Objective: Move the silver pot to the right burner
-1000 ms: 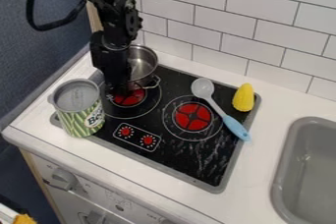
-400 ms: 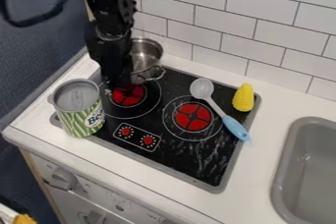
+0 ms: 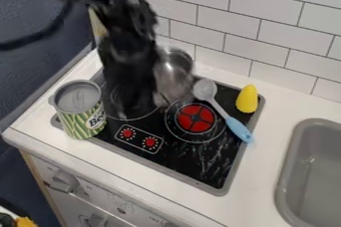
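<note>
So our black two-finger tool (image 3: 130, 109) hangs over the left side of the black stovetop (image 3: 166, 157), and honestly we can't tell how far open it is or whether it's really gripping anything. The shiny silver metal pot (image 3: 174, 74) is right up against it, just to its right. We'd guess it's held at its near side so the body can swing over the red right burner (image 3: 196, 118), which sits nearer us and further right of the tool.

Past that burner lies the grey spoon with a blue handle (image 3: 238, 129). Its bowl end is close to the pot, so we'd watch for a knock. The yellow plastic corn (image 3: 247, 99) is further right, probably out of the way.

Containers: we can't make out what's in the pot. Left of the tool, the green-and-white striped can (image 3: 80, 109) stands upright, open-topped, grey inside. Far right, a grey sink (image 3: 287, 173) is set into the white bench (image 3: 266, 159).
</note>
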